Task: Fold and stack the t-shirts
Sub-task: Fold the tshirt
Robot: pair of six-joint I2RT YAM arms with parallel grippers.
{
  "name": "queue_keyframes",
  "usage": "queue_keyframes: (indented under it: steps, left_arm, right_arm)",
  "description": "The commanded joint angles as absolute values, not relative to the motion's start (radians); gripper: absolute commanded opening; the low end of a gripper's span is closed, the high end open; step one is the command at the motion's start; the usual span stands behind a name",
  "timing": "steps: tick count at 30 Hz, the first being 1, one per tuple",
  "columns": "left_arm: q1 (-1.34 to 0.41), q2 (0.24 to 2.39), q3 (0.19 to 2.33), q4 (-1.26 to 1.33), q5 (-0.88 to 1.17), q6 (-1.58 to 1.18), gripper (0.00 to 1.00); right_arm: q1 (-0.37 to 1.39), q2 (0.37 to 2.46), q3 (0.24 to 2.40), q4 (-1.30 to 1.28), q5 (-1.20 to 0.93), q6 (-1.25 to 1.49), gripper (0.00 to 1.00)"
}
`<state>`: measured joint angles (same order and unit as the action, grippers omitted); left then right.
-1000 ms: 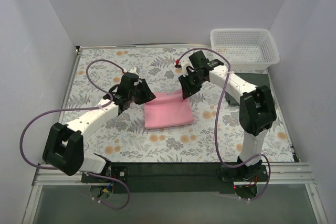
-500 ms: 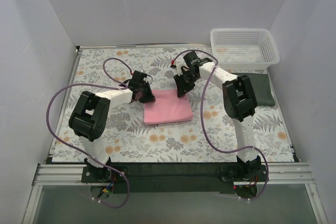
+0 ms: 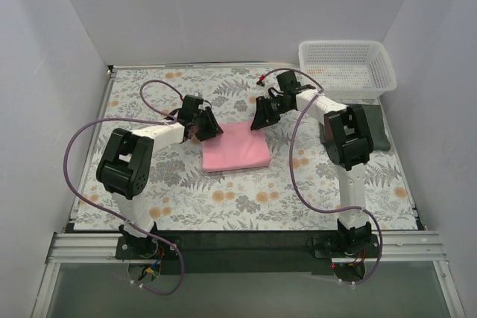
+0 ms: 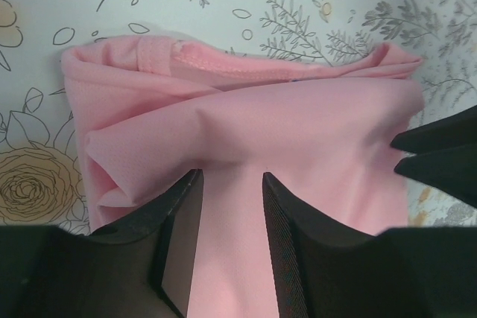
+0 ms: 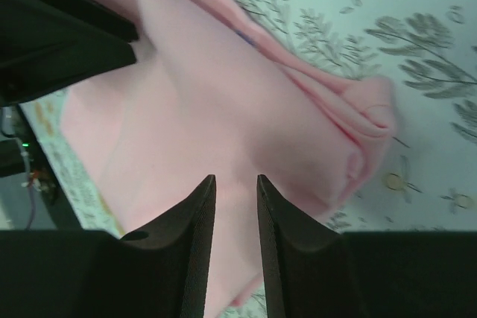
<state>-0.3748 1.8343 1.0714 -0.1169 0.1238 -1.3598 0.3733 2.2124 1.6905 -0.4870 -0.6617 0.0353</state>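
Note:
The light pink t-shirt [image 3: 235, 150] lies folded into a rough rectangle on the floral cloth at the table's middle. My left gripper [image 3: 209, 129] is at its far left corner. In the left wrist view the gripper [image 4: 231, 176] is open, with the pink cloth [image 4: 298, 124] showing between its jaws. My right gripper [image 3: 258, 121] is at the far right corner. In the right wrist view it [image 5: 236, 178] is open a narrow gap over the pink cloth [image 5: 223, 102]. The dark green folded t-shirt [image 3: 378, 132] lies at the right, mostly hidden behind my right arm.
A white mesh basket [image 3: 346, 68] stands at the back right corner. White walls enclose the table on the left, back and right. Purple cables loop from both arms. The floral cloth [image 3: 149, 199] covers the table.
Both arms have drawn their elbows in, and the grippers have shifted toward the shirt's far corners. The pink shirt sits slightly farther back than a second ago.

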Motion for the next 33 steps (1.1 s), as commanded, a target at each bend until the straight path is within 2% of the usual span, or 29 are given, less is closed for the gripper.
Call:
queue_keyframes:
  steps: [1, 3, 8, 14, 22, 26, 33]
  left_arm:
    - [-0.370, 1.759, 1.049, -0.065, 0.152, -1.373, 0.37]
    - [-0.370, 1.778, 1.040, -0.051, 0.132, -1.384, 0.36]
    - [-0.361, 1.831, 1.037, 0.032, 0.100, -1.407, 0.26]
    - [-0.302, 1.934, 1.039, 0.107, 0.153, -1.463, 0.17]
    - [-0.245, 1.980, 0.965, 0.195, 0.236, -1.525, 0.13]
    - [-0.242, 1.961, 0.982, 0.170, 0.250, -1.500, 0.15]
    - [-0.252, 1.752, 1.016, 0.046, 0.238, -1.453, 0.36]
  right_arm:
    - [0.397, 2.122, 1.626, -0.269, -0.859, 0.188, 0.31]
    - [0.408, 2.140, 1.618, -0.217, -0.891, 0.210, 0.31]
    - [0.414, 2.232, 1.641, -0.153, -0.911, 0.242, 0.31]
    - [0.367, 2.345, 1.677, -0.095, -0.917, 0.279, 0.31]
    - [0.262, 2.428, 1.666, -0.025, -0.933, 0.347, 0.31]
    - [0.261, 2.384, 1.658, -0.023, -0.954, 0.364, 0.31]
    - [0.314, 2.148, 1.540, -0.020, -0.924, 0.399, 0.32]
